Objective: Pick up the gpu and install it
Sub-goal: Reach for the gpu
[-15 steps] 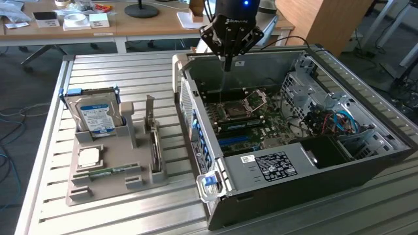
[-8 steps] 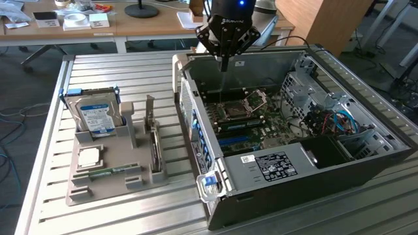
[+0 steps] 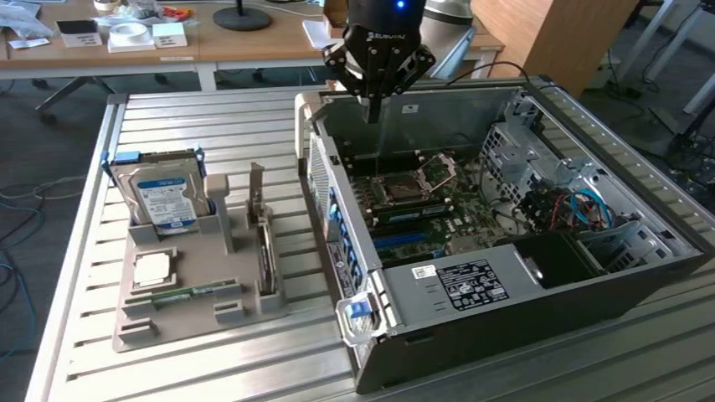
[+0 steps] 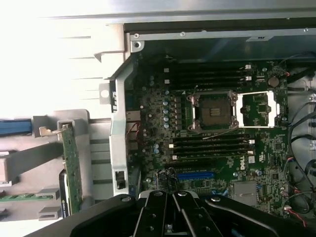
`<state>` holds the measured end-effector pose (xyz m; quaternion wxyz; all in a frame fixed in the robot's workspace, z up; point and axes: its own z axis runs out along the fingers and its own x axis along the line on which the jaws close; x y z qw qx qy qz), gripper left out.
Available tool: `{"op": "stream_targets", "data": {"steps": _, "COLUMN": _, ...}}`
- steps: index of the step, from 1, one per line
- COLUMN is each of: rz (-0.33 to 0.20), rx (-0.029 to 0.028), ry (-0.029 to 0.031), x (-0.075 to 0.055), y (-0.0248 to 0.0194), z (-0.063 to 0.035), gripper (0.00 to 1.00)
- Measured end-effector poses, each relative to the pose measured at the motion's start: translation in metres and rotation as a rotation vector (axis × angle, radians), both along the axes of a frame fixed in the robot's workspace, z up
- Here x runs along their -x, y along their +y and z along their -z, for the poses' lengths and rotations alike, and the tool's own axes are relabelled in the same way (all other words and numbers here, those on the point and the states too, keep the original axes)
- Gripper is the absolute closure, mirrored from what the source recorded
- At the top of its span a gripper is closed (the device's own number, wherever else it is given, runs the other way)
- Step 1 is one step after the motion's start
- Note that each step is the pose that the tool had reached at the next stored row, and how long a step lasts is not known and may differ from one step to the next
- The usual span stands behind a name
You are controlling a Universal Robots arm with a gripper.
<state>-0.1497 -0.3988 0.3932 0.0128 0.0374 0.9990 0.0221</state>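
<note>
You are seeing the slatted worktop (image 3: 90, 251) carrying the open computer case (image 3: 503, 335) at the right of the frame and the grey holder (image 3: 179, 310) at lower left. Your claw (image 3: 374, 107) is hanging over the case at upper centre, clenched on nothing. The gpu (image 3: 266, 251) is standing on edge in the holder, down-left of the claw, its long axis running toward the lower edge.

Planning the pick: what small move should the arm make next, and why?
Probably shift toward the exterior view's left: the gripper hangs over the case, while the gpu stands in the grey holder outside it.
</note>
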Motion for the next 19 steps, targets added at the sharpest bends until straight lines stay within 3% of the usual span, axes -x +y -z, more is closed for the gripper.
{"op": "stream_targets", "data": {"steps": 19, "rz": 0.001, "rx": 0.0001, "ry": -0.0001, "x": 0.029, "y": 0.0009, "z": 0.0000, "gripper": 0.89}}
